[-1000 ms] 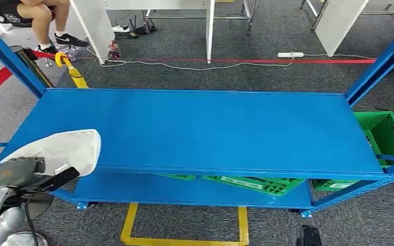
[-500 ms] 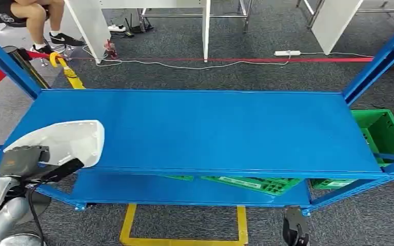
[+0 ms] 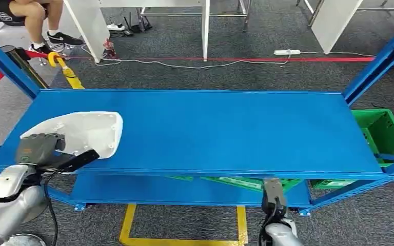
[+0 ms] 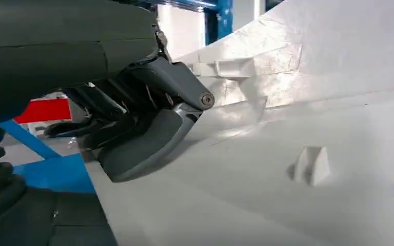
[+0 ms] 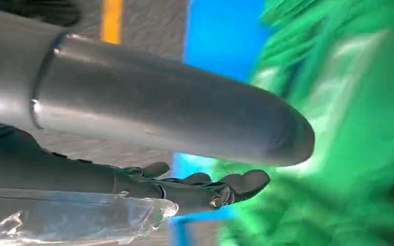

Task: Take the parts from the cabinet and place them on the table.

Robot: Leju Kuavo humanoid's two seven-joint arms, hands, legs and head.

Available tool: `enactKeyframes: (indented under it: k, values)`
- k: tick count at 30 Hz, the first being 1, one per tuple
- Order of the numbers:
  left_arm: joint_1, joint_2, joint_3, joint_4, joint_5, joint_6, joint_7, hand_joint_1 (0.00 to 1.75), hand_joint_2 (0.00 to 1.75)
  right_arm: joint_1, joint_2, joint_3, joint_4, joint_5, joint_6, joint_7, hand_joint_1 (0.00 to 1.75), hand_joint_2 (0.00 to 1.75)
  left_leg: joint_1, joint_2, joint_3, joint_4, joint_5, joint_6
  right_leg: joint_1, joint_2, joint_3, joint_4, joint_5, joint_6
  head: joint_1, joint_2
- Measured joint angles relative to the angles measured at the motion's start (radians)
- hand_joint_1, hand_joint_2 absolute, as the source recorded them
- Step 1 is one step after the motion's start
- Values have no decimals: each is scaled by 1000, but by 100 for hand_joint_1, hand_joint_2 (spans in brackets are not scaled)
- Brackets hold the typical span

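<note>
A large white moulded part (image 3: 84, 132) lies over the left end of the blue table top (image 3: 225, 128). My left hand (image 3: 41, 151) grips its near edge. The left wrist view shows the thumb and dark fingers of the left hand (image 4: 133, 133) clamped on the white part (image 4: 313, 102), which has small tabs on its surface. My right hand (image 3: 273, 197) is low at the table's front edge, right of the middle. In the right wrist view the right hand (image 5: 184, 154) has its fingers stretched out and holds nothing.
Green crates sit on the lower shelf (image 3: 251, 183) and beside the table's right end (image 3: 385, 133). Blue uprights (image 3: 374, 66) stand at the table's corners. A person sits at the far left (image 3: 31, 13). Cables (image 3: 184, 65) and white furniture legs lie beyond the table.
My left hand has carried the white part to the right and further onto the table top. The right hand has risen into view at the front edge.
</note>
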Motion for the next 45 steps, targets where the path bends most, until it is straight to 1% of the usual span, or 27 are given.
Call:
enactKeyframes:
  k: [2, 3, 5, 6, 11, 19, 22, 25, 26, 31, 32, 39, 45]
  values:
    - [12, 10, 1, 0, 6, 0, -3, 175, 175, 13, -24, -22, 49, -16, -6, -3, 0, 0, 0, 0, 0, 0, -1, 1, 0, 0, 0, 0, -1, 2, 0, 0]
    - [18, 14, 3, 0, 8, 0, -3, 175, 175, 18, -34, -29, 72, -11, -26, 12, 0, 0, 0, 0, 0, 0, -2, 0, 0, 0, 0, 0, -2, 2, 1, 0]
    - [28, 19, 7, 0, 9, 1, -3, 175, 175, 22, -55, -39, 125, -4, -61, 75, 0, 0, 0, 0, 0, 0, -3, 1, 0, 0, 0, -1, -2, 2, 0, 0]
    - [34, 20, 11, 0, 12, 1, -3, 175, 175, 30, -64, -46, 146, -10, -63, 101, 0, 0, 0, 0, 0, 0, -3, 1, 0, 0, 1, -1, -3, 2, 0, 0]
    - [53, 34, 24, 0, 29, -6, -18, 175, 175, 71, -88, -84, 223, -31, -59, 169, 0, 0, 0, 0, 0, 0, -4, 1, 0, 0, 0, -1, -5, 2, 0, 0]
    - [51, 35, 25, 0, 29, -21, -21, 175, 175, 81, -89, -122, 261, -59, -50, 203, 0, 0, 0, 0, 1, 0, -5, 1, 0, 0, 1, -1, -5, 2, 0, 0]
    - [47, 36, 24, 1, 29, -34, -22, 175, 175, 83, -89, -143, 267, -78, -50, 226, 0, 0, 0, 0, 1, 0, -5, 1, 0, 0, 1, -1, -5, 2, 0, 0]
    - [40, 42, 21, 3, 26, -37, -32, 175, 175, 85, -89, -166, 273, -95, -55, 236, 0, 0, 0, 0, 1, 0, -5, 1, 0, 0, 1, -1, -5, 2, 0, 0]
    - [38, 43, 20, 3, 26, -37, -34, 175, 0, 86, -89, -174, 274, -99, -58, 237, 0, 0, 0, 0, 1, 0, -5, 1, 0, 0, 1, -1, -5, 2, 0, 0]
    - [37, 49, 17, 3, 26, -33, -39, 175, 0, 87, -90, -207, 278, -114, -61, 237, 0, 0, 0, 0, 1, 0, -5, 1, 0, 0, 1, -1, -5, 2, 0, 0]
    - [37, 50, 17, 3, 25, -28, -40, 175, 175, 87, -90, -211, 279, -114, -61, 237, 0, 0, 0, 0, 1, 0, -5, 1, 0, 0, 1, -1, -5, 2, 0, 0]
    - [39, 52, 16, 3, -15, 29, -27, 175, 175, 87, -91, -233, 281, -114, -61, 231, 0, 0, 0, 0, 1, 0, -5, 1, 0, 0, 1, -1, -5, 2, 0, 0]
    - [40, 54, 16, 3, -18, 31, -22, 175, 175, 88, -91, -236, 282, -114, -61, 229, 0, 0, 0, 0, 1, 0, -5, 1, 0, 0, 1, -1, -5, 2, 0, 0]
